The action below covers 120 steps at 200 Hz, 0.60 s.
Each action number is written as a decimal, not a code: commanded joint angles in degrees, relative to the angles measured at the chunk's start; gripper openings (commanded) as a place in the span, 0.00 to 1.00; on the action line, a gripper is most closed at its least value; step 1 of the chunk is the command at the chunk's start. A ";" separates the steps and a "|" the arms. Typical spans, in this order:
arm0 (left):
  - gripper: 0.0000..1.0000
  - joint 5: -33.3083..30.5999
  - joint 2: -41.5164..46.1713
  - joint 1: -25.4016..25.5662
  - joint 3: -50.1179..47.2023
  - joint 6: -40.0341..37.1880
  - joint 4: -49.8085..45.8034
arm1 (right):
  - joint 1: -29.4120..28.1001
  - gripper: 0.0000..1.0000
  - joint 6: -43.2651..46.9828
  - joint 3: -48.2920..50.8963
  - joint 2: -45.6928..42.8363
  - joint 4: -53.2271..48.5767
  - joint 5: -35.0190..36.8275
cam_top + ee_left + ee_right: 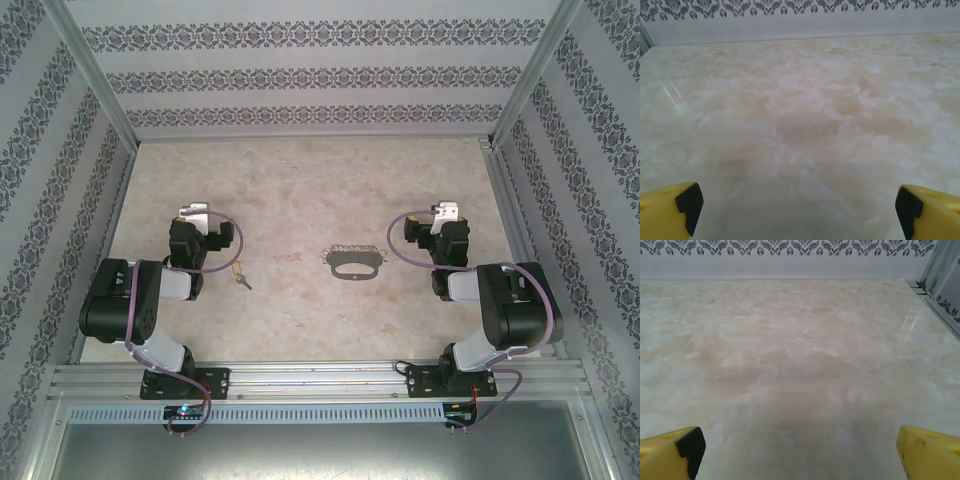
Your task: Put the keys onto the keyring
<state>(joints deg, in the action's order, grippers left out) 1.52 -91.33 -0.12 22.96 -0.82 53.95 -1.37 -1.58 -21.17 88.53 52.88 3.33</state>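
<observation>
The left claw (799,211) is open wide and holds nothing, its yellow tips far apart over the bare bench (300,190). The right claw (800,454) is open wide too, and it is empty as well. The tiny key (241,279) lies on the bench just beside the left arm (130,305). The grey keyring (353,262) lies flat near the middle of the bench, closer to the right claw. The key and the keyring are well apart.

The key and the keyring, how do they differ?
The key is tiny, a dark sliver with a brass-gold end; the keyring is far bigger, a grey oval loop with a chain along its far side. The key lies close by the left arm; the keyring lies mid-table, nearer the right arm. Both rest loose on the table.
</observation>
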 commanded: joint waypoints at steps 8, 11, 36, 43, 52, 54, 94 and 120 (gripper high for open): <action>1.00 1.23 0.61 -0.26 -0.63 0.37 -1.16 | 0.03 0.98 -0.24 -0.36 -1.02 0.99 -0.83; 1.00 1.16 0.59 -0.25 -0.64 0.38 -1.32 | -0.01 0.98 -0.18 -0.36 -1.06 0.99 -0.83; 1.00 1.36 0.71 -0.31 -0.33 0.37 -1.76 | 0.12 0.98 -0.25 -0.36 -1.03 0.99 -0.90; 1.00 1.46 0.61 -0.26 -0.29 0.40 -1.84 | 0.13 0.98 -0.26 -0.36 -1.00 0.95 -0.87; 1.00 1.68 0.60 -0.29 -0.20 0.46 -2.03 | 0.12 0.98 -0.19 -0.36 -1.07 0.98 -0.89; 1.00 1.85 0.60 -0.31 -0.13 0.47 -2.01 | 0.13 0.98 -0.24 -0.36 -1.03 0.95 -0.79; 1.00 2.56 0.59 -1.02 0.25 1.04 -2.88 | 0.37 0.98 -0.83 -0.32 -1.08 0.99 -0.12; 1.00 3.17 0.65 -1.29 0.32 1.20 -3.05 | 0.40 0.98 -0.84 -0.32 -1.03 0.99 -0.16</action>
<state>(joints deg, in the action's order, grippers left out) 3.27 -91.33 -0.58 22.85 -0.78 52.14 -1.34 -1.61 -21.17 88.53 52.90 3.36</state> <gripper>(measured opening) 0.998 0.978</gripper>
